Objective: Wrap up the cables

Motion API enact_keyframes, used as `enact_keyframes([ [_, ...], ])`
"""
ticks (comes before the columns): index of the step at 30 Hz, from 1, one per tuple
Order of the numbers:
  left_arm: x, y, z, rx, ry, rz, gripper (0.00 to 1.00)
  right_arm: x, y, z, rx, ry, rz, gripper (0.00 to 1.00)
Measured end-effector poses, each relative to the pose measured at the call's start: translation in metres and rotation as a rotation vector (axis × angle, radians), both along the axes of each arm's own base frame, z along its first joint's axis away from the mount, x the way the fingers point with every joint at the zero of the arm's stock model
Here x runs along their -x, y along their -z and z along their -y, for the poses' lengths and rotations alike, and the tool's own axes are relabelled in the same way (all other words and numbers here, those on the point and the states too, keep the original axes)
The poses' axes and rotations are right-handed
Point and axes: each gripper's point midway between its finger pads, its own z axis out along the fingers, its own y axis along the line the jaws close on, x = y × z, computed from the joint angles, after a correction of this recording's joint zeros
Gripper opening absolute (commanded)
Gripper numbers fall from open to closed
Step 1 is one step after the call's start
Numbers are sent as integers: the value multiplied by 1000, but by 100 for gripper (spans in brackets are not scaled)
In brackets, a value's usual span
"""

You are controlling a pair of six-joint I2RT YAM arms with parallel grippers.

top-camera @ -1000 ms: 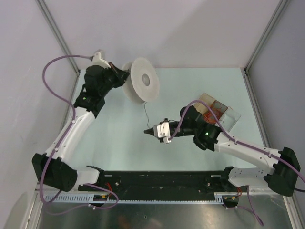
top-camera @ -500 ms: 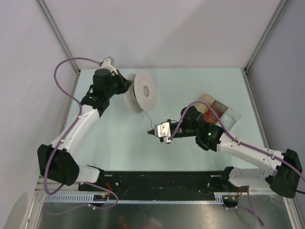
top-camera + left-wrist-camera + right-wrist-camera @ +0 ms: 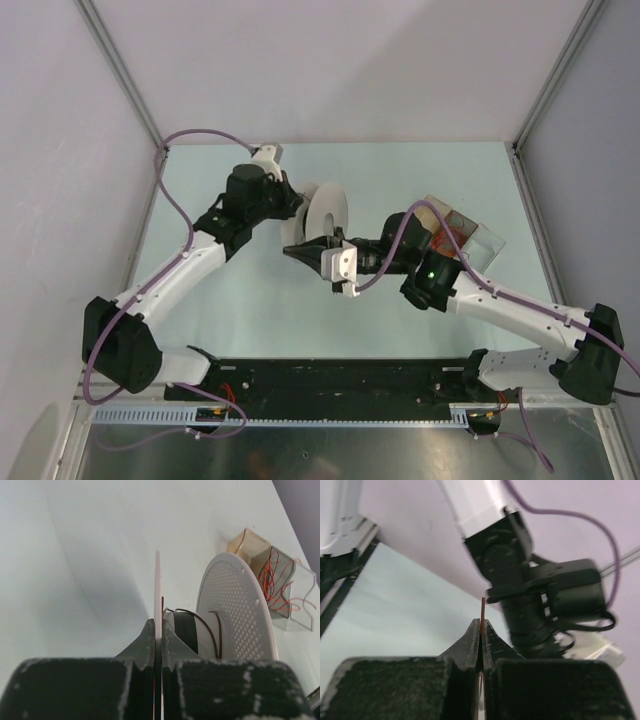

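The white perforated spool point(image 3: 326, 214) is held off the table, tilted to the top view. My left gripper point(image 3: 298, 212) is shut on its near flange point(image 3: 157, 590). In the left wrist view the jaws point(image 3: 158, 626) pinch that thin flange, and the thin dark brown cable point(image 3: 216, 632) makes a few turns round the hub beside a black band. My right gripper point(image 3: 294, 251) sits just below the spool and is shut on the cable's end point(image 3: 483, 607), which sticks up between the jaws point(image 3: 482, 623). The cable's run between the gripper and the spool is too thin to make out from above.
A clear plastic box point(image 3: 470, 238) with an orange-red wire coil point(image 3: 277, 580) stands on the table at the right, behind my right arm. My left wrist point(image 3: 530, 600) fills the background of the right wrist view. Frame posts stand at the back corners.
My left arm has swung the spool right and nearer, keeping it tilted. My right gripper has moved left and up under the spool, still shut on the cable.
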Motion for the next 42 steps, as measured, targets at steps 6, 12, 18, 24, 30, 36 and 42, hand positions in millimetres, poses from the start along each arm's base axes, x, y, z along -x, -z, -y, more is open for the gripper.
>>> enact_keyframes([
  [6,25,23,23,-33,114,-31,0,-43,-16,-5,-62,78,58,0],
  [12,54,40,32,-44,226,-56,0,-109,-19,7,-88,208,44,0],
  [18,73,37,29,-48,292,-15,0,-156,-30,34,-124,316,31,0],
  [24,86,26,25,-45,348,50,0,-192,-33,69,-133,409,4,0],
  [30,84,0,15,36,375,105,0,-230,1,109,-62,497,-139,0],
  [36,73,-29,0,168,369,135,0,-245,33,141,-24,541,-357,0],
  [42,59,-76,-15,359,331,131,0,-238,43,152,-58,505,-595,0],
])
